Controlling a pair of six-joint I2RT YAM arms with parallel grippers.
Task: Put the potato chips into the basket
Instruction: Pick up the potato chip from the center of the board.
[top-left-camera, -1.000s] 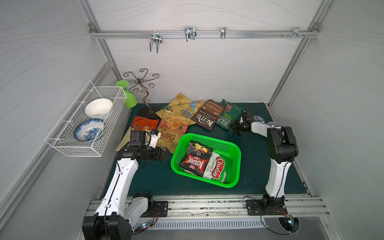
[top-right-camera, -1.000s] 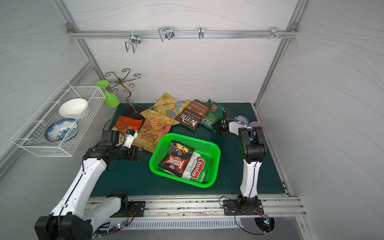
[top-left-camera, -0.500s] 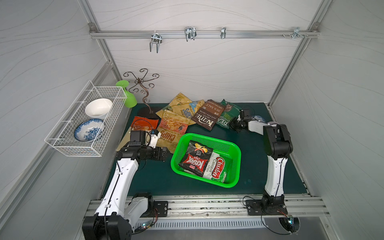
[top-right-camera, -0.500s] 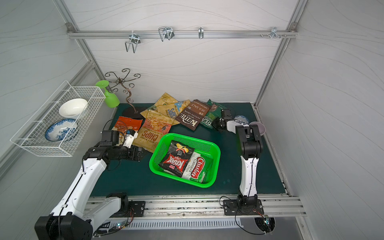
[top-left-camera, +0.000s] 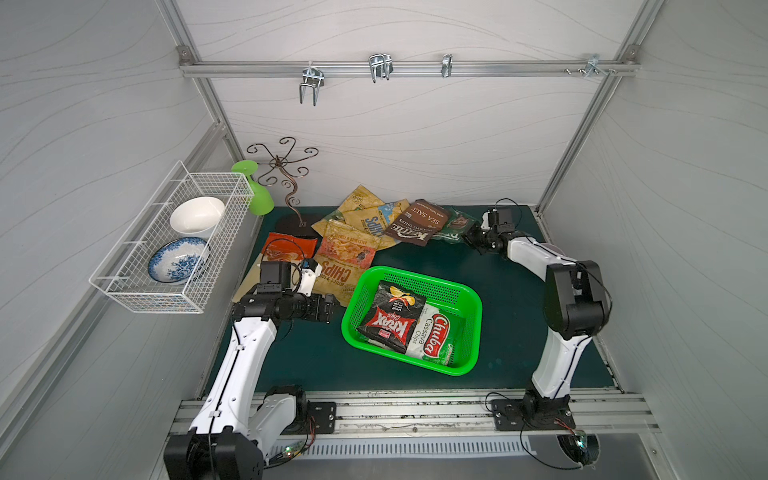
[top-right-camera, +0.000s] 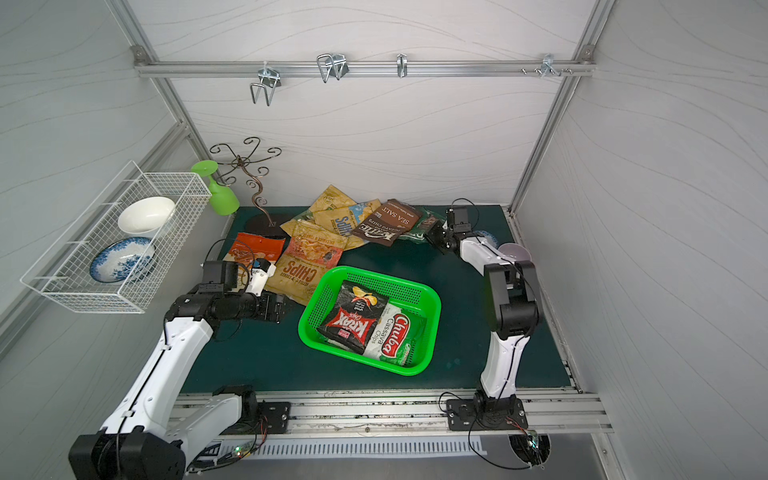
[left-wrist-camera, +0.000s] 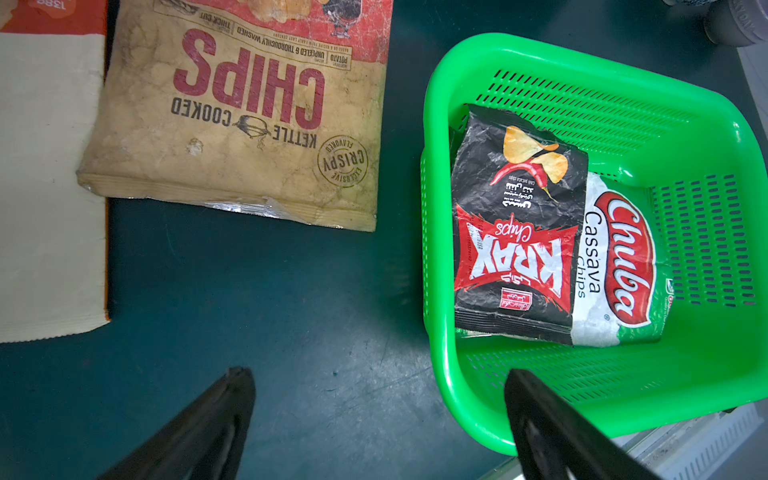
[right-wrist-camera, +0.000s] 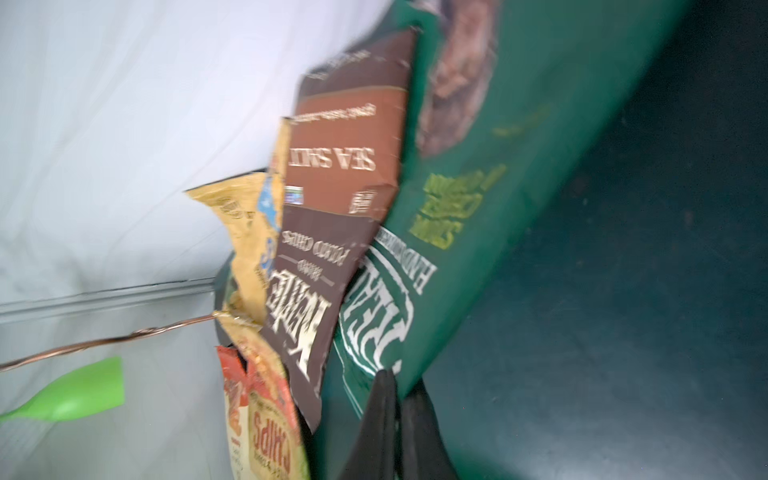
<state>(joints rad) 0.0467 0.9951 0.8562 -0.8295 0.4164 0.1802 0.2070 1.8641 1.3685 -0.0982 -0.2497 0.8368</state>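
The green basket (top-left-camera: 474, 300) sits mid-table and holds a black-red Krax bag (top-left-camera: 390, 316) and a green-white Chuba bag (top-left-camera: 434, 337). Behind it is a pile of potato chips: a brown Kettle bag (top-left-camera: 417, 222), tan CHIPS bags (top-left-camera: 345, 266), an orange bag (top-left-camera: 286, 247) and a dark green bag (right-wrist-camera: 478, 187). My right gripper (right-wrist-camera: 398, 388) is shut on the dark green bag's near edge, at the pile's right end (top-left-camera: 470, 239). My left gripper (left-wrist-camera: 378, 374) is open and empty, well above the mat beside the basket's left rim (left-wrist-camera: 432, 249).
A white wire rack (top-left-camera: 174, 249) with two bowls hangs on the left wall. A green goblet (top-left-camera: 253, 195) and a curly metal stand (top-left-camera: 286, 174) stand at the back left. A pale disc (top-right-camera: 513, 251) lies behind the right arm. The orange bag's beige lower part lies left of the tan bag.
My right gripper closed its jaws on the dark green bag's edge and rose. The left arm has stayed still.
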